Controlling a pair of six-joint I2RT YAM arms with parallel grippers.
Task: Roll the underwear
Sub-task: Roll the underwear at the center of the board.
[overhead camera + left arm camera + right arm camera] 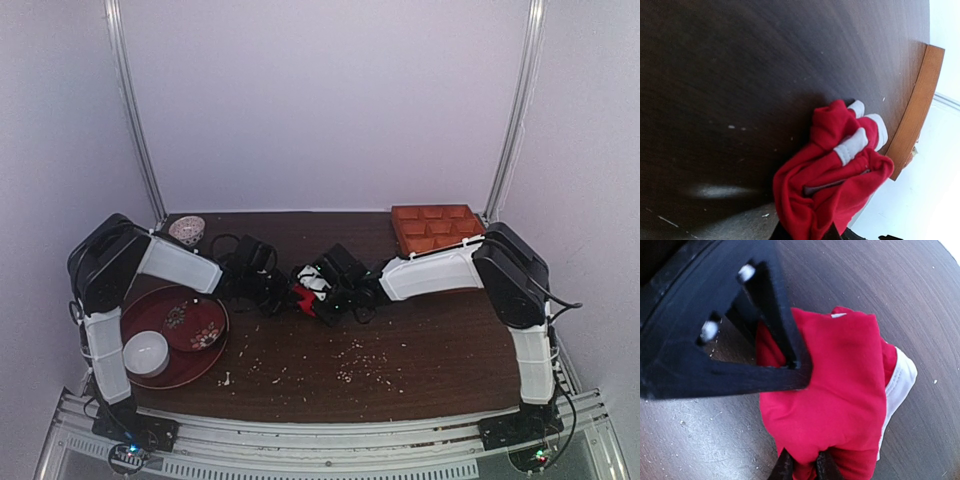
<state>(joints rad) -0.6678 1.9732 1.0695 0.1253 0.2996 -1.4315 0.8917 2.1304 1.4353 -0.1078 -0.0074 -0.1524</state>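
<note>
The red underwear (303, 296) lies bunched mid-table between my two grippers, with its white waistband trim showing. In the left wrist view the underwear (835, 175) is a crumpled heap, and my left gripper (805, 232) is shut on its near fold. The right wrist view shows the underwear (840, 390) with my right gripper (801, 467) pinching its lower edge. The left gripper's black finger (790, 340) presses into the cloth from the other side. From above, the left gripper (288, 290) and right gripper (325, 296) almost meet over the cloth.
A round red tray (150, 375) at the near left holds a white bowl (146, 352) and a patterned dish (193, 325). A small patterned bowl (187, 230) stands at the back left and an orange compartment tray (437, 228) at the back right. Crumbs (350, 365) dot the dark table.
</note>
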